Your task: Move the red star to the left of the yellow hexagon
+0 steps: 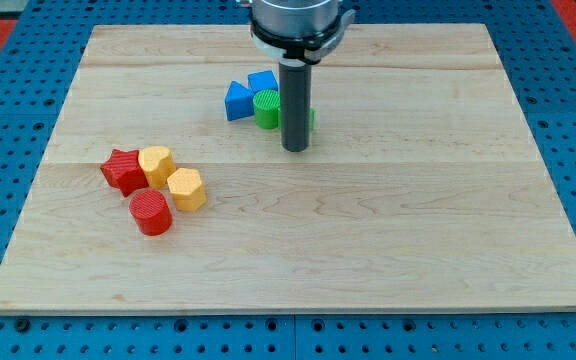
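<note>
The red star (122,170) lies on the wooden board (388,230) at the view's left, touching the left side of a yellow block (156,164). The yellow hexagon (186,189) sits just below and right of that yellow block. A red cylinder (151,212) lies below them, next to the hexagon. My tip (295,149) is far to the right of this group, near the view's top centre, beside the green blocks.
A blue block (238,101) and a second blue block (263,82) sit near the top centre with a green cylinder (267,108). Another green block (311,118) is mostly hidden behind the rod. Blue pegboard surrounds the board.
</note>
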You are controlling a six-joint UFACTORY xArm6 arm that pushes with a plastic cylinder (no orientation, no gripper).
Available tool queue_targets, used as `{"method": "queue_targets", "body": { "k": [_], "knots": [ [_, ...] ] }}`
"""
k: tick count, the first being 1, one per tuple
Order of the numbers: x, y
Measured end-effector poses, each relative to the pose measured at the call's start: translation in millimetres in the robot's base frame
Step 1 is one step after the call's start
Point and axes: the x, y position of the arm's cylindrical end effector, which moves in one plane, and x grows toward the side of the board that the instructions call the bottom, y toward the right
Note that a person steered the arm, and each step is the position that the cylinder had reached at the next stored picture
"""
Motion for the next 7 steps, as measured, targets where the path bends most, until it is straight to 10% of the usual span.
{"method": "queue_targets", "body": {
  "k": [1,3,5,7],
  "knots": [
    [58.8,-17.2],
    [61.4,-142.5],
    [-0.4,-128.7],
    [31.8,-186.4]
  ]
}}
